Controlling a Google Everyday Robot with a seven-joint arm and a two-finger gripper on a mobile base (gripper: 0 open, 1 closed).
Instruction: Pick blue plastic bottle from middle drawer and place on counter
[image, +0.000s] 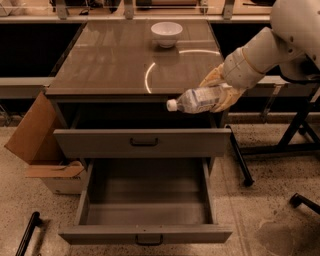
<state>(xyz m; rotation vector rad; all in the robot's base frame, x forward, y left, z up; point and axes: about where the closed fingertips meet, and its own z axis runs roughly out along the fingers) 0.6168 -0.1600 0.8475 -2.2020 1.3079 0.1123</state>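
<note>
The blue plastic bottle (192, 101) is a small clear bottle with a white cap and a pale label. It lies on its side in the air, cap to the left, just off the counter's front right corner. My gripper (218, 94) is shut on its base end, with yellowish fingers (214, 77) around it. The counter (120, 60) is the glossy brownish top of the grey cabinet. The middle drawer (145, 200) is pulled far out below and its tray is empty. The drawer above it (142, 143), with a tall flat front, stands slightly open.
A white bowl (166, 33) stands at the back of the counter. A cardboard box (35, 135) leans against the cabinet's left side. Black stand legs (300, 130) are on the floor at the right. A black bar (27, 235) lies at the lower left.
</note>
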